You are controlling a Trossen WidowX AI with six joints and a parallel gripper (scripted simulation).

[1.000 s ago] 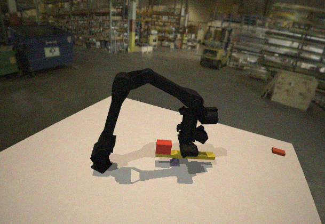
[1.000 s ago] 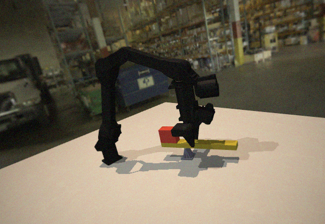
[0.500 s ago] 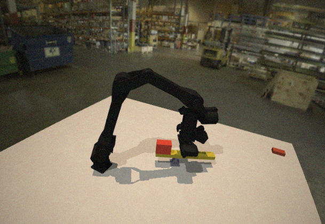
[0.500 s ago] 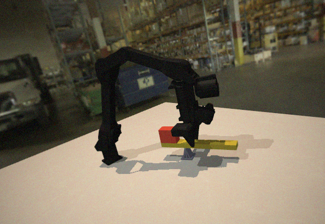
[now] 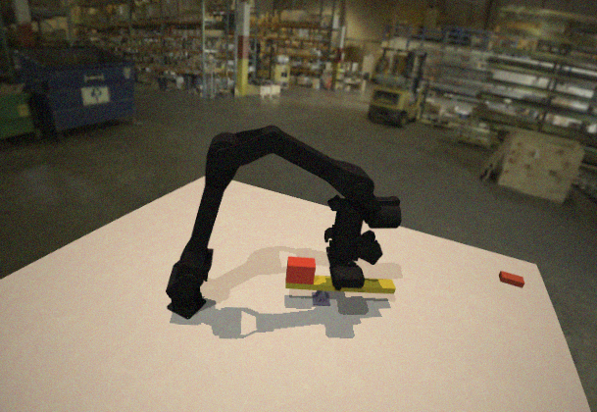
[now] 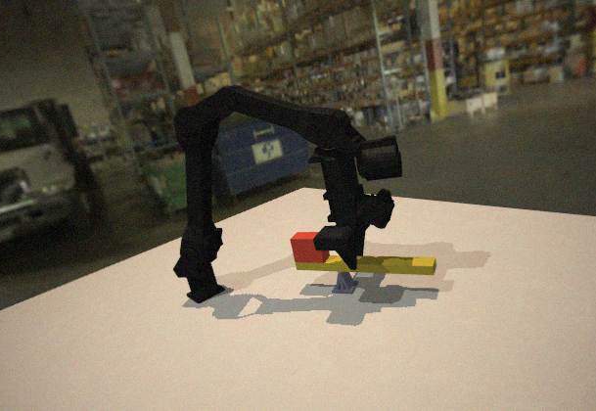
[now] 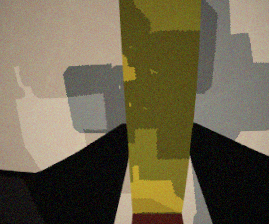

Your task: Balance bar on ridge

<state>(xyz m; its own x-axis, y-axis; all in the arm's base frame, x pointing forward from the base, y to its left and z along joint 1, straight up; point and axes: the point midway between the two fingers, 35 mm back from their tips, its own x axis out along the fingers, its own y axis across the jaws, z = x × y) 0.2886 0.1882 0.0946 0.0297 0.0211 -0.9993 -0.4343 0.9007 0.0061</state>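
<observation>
The yellow bar [image 5: 380, 285] [image 6: 399, 265] [image 7: 160, 90] is held about level above the table, clear of it at both ends. A red block [image 5: 301, 271] [image 6: 306, 249] [image 7: 157, 219] sits on its end nearest the arm's base. The small blue-purple ridge [image 5: 321, 298] [image 6: 344, 285] stands on the table under the bar, between the red block and the bar's middle. The bar's underside is at or just above the ridge's top; whether they touch I cannot tell. My gripper [image 5: 346, 286] [image 6: 353, 265] [image 7: 158, 131] points down and is shut on the bar, slightly to the far side of the ridge from the block.
A small red brick [image 5: 512, 279] lies near the right edge of the table [image 5: 410, 363] [image 6: 482, 362], far from the bar. The arm's base stands to the left of the bar in the top and exterior views.
</observation>
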